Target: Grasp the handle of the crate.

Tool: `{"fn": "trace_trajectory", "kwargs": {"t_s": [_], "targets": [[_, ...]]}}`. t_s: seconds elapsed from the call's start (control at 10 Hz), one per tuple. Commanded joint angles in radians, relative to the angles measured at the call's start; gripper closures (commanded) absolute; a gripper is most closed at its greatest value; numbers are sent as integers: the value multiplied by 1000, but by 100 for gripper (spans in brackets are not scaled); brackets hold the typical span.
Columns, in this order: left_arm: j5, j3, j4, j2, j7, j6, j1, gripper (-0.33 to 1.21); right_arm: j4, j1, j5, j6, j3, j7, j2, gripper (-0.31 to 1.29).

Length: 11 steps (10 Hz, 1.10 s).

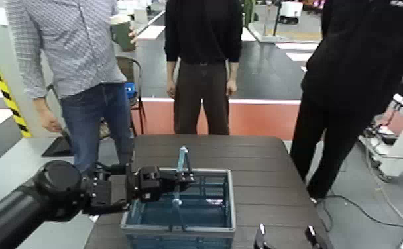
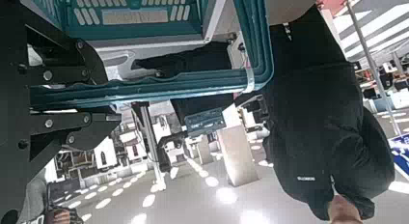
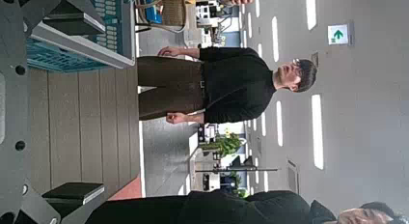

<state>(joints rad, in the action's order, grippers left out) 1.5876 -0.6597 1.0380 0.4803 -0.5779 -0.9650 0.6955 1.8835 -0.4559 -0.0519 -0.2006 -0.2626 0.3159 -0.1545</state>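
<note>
The grey-blue lattice crate stands on the dark wooden table, near its front edge. Its thin teal handle stands upright across the middle. My left gripper reaches in from the left and is closed on the handle's top bar. In the left wrist view the teal bar runs between the dark fingers, with the crate's teal wall behind. My right gripper is open and empty low at the front right, beside the crate; its wrist view shows the crate farther off.
Three people stand along the table's far side: one in a plaid shirt holding a cup, one in black, one in black at the right. A chair stands behind. Bare tabletop lies right of the crate.
</note>
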Motion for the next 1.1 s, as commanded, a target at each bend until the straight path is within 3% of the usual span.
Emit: {"fn": "trace_trajectory", "kwargs": {"t_s": [0.1, 0.5, 0.6, 0.9, 1.1], "targets": [[0, 46, 77, 4, 61, -44, -31, 119, 2, -7, 1, -5, 6, 5, 4, 15], [137, 120, 261, 21, 234, -80, -146, 119, -3, -12, 7, -16, 8, 17, 9, 15], [181, 163, 321, 20, 300, -77, -197, 119, -4, -12, 7, -17, 10, 18, 6, 15], [276, 331, 519, -28, 521, -18, -407, 119, -11, -10, 7, -23, 10, 22, 9, 15], [276, 399, 586, -80, 584, 0, -501, 119, -12, -12, 7, -28, 11, 23, 6, 15]]}}
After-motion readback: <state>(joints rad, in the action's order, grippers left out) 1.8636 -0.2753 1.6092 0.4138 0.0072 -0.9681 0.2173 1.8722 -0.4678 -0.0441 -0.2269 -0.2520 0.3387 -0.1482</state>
